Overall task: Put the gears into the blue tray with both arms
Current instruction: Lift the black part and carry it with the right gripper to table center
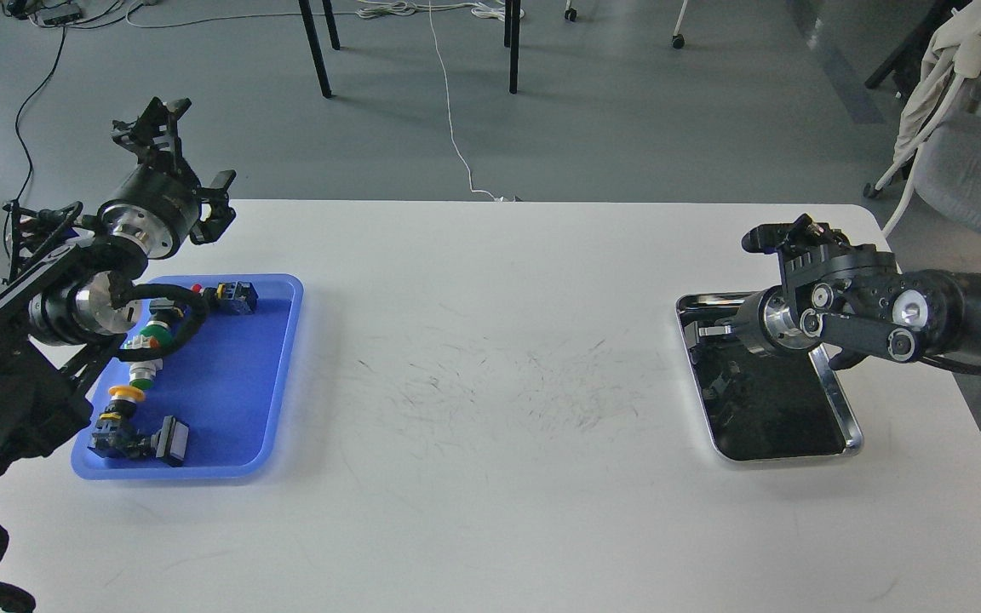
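The blue tray point(231, 400) lies at the table's left. It holds several button switches point(150, 336) with red, green and yellow caps. My left gripper point(188, 153) hangs above and behind the tray's far edge, open and empty, fingers pointing up and away. My right gripper point(702, 329) reaches in from the right, low over the far left part of the shiny steel tray point(840, 400). Its fingers are small and pale against the tray's black reflection, and I cannot tell their state. I cannot pick out the gears in that reflection.
A wide scuffed white table point(490, 383) lies between the two trays. A grey chair point(967, 162) with cloth on it stands off the far right corner. Black table legs point(316, 51) and cables are on the floor behind.
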